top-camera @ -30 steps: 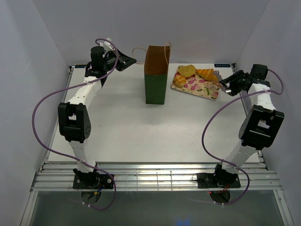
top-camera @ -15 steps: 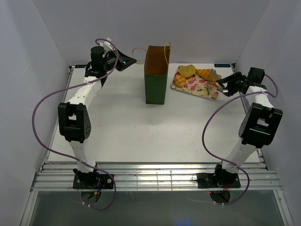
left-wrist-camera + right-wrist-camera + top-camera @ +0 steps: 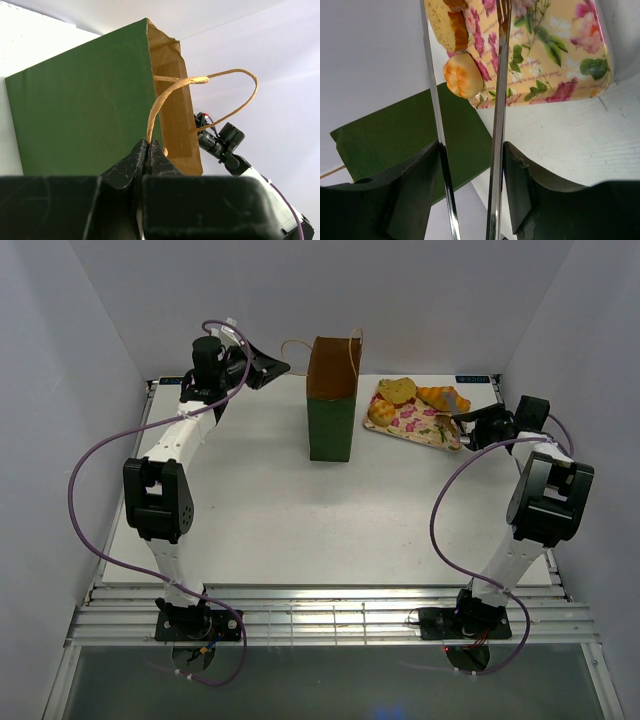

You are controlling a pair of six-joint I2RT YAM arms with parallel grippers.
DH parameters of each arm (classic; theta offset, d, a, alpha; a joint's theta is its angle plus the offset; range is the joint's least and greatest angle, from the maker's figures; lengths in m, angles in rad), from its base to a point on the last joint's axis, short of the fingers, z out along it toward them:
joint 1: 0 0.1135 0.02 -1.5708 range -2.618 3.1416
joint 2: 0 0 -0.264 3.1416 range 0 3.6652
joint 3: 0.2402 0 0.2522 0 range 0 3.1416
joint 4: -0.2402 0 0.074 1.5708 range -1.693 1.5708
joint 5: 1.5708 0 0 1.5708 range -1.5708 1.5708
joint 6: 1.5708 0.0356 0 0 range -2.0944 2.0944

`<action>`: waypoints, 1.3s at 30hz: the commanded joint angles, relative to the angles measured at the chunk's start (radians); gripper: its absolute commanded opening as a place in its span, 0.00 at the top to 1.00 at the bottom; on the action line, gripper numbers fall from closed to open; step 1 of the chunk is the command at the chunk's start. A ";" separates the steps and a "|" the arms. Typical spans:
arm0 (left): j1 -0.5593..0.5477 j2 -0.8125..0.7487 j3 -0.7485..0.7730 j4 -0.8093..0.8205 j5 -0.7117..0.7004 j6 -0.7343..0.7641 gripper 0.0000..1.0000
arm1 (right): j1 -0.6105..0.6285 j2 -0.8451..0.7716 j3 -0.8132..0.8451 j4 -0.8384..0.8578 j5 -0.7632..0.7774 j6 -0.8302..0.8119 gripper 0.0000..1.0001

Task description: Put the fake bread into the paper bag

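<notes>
The dark green paper bag (image 3: pixel 331 425) stands upright at the back middle, its mouth open. My left gripper (image 3: pixel 283 367) is shut on one tan loop handle (image 3: pixel 200 80), pinched at the fingertips (image 3: pixel 149 145) beside the bag's wall (image 3: pixel 80 120). Fake bread lies on the floral tray (image 3: pixel 425 426): a croissant (image 3: pixel 438 397), a bun (image 3: pixel 381 413) and a flatter piece (image 3: pixel 397 390). My right gripper (image 3: pixel 478 428) is part open around metal tongs (image 3: pixel 496 125), whose two blades reach over the tray (image 3: pixel 560 60). A bun (image 3: pixel 463 75) shows between the blades; the tong tips are out of frame.
The tray sits right of the bag, near the table's back right corner. White walls close in the back and both sides. The right arm's elbow (image 3: pixel 548 495) stands above the table's right edge. Purple cables loop beside both arms.
The right wrist has swung down and slightly left, bringing the tongs lower over the tray's right end. The left arm and the bag have not moved.
</notes>
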 commanded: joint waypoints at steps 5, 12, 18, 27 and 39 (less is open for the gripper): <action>0.003 0.015 0.095 -0.038 -0.006 0.024 1.00 | 0.009 0.050 -0.011 0.183 -0.032 0.094 0.42; 0.003 0.044 0.135 -0.046 -0.003 0.021 1.00 | 0.010 0.101 0.012 0.235 -0.049 0.127 0.43; 0.003 0.049 0.138 -0.047 -0.004 0.021 1.00 | 0.012 0.129 0.035 0.224 -0.058 0.134 0.48; 0.003 0.051 0.121 -0.032 -0.012 0.007 1.00 | 0.013 0.106 0.018 0.195 -0.069 0.115 0.71; 0.003 0.034 0.093 -0.024 -0.019 0.000 1.00 | 0.015 0.023 0.038 0.105 -0.064 0.069 0.92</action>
